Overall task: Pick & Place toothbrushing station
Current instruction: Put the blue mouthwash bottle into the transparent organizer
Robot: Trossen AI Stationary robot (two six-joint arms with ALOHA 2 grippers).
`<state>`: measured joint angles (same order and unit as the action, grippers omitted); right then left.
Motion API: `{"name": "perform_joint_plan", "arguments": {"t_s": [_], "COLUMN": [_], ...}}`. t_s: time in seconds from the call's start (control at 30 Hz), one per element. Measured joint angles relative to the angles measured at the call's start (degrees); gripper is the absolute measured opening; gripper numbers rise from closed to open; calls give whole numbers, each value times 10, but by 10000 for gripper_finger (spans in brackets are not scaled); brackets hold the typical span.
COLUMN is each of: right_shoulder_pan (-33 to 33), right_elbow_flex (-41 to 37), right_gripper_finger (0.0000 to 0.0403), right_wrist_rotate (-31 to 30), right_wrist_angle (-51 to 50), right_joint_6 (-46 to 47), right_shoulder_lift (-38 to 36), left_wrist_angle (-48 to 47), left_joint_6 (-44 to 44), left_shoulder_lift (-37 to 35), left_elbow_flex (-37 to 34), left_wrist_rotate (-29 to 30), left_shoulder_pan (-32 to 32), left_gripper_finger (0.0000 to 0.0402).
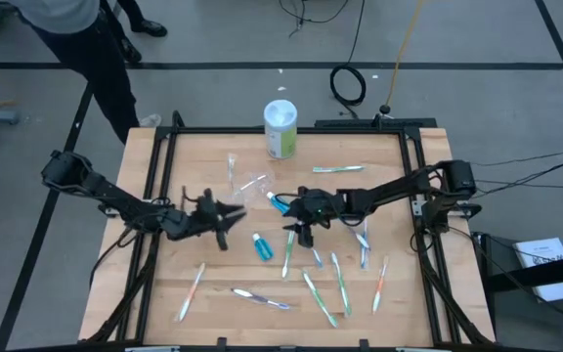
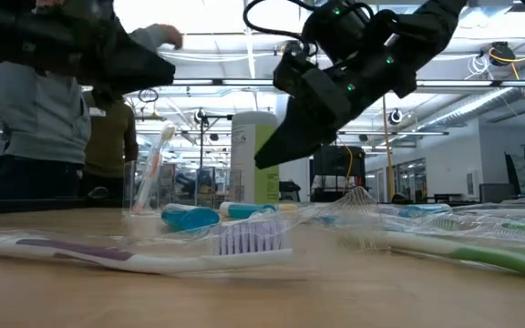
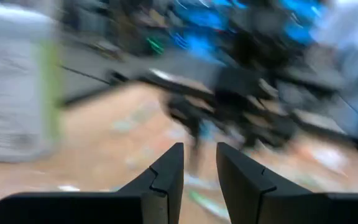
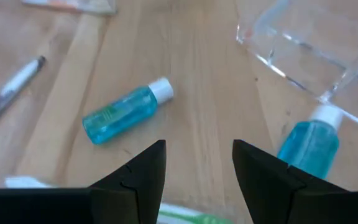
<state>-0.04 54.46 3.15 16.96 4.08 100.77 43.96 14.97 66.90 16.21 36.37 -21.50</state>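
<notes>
Nearest the low camera, a white toothbrush (image 2: 144,253) lies on the table (image 1: 203,303). Right gripper (image 4: 196,163) hovers with fingers apart and empty over a blue tube (image 4: 127,111), beside the clear container (image 4: 316,43). Left gripper (image 3: 199,163), slightly parted, holds nothing.

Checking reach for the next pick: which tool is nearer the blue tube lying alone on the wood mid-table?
Right. The right tool hovers just beside the blue tube, jaws open and empty. The left tool sits slightly farther off on the tube's other side.
</notes>
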Motion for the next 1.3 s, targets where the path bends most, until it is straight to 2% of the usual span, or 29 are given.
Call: {"name": "perform_joint_plan", "arguments": {"t_s": [0.07, 0.2, 0.27, 0.37, 0.53, 0.77, 0.9, 1.07, 1.3], "right_shoulder_pan": [-2, -8, -11, -11, -11, -11, -11, -11, -11], "right_elbow_flex": [2, 2, 2, 2, 2, 2, 2, 2, 2], "right_gripper_finger": [180, 180, 180, 180, 180, 180, 180, 180, 180], "right_wrist_rotate": [-1, -1, -1, -1, -1, -1, -1, -1, -1], "right_wrist_angle": [1, -7, -10, -23, -26, -26, -22, -21, -18], "right_joint_6": [-7, -9, -13, -37, -56, -65, -68, -67, -67], "right_shoulder_lift": [0, 0, 0, 0, 0, 0, 0, 0, 0], "left_wrist_angle": [-89, -305, -392, -466, -519, -554, -550, -546, -557], "left_joint_6": [12, 52, 63, 63, 4, -161, -234, -325, -380], "left_shoulder_lift": [5, 22, 39, 65, 120, 178, 199, 219, 221], "left_elbow_flex": [30, 132, 182, 241, 281, 283, 283, 283, 283], "left_wrist_rotate": [-21, -24, -55, -114, -177, -202, -265, -273, -296], "left_shoulder_pan": [2, 22, 34, 48, 54, 60, 71, 80, 106], "left_gripper_finger": [99, 100, 101, 114, 163, 212, 217, 212, 207]}}
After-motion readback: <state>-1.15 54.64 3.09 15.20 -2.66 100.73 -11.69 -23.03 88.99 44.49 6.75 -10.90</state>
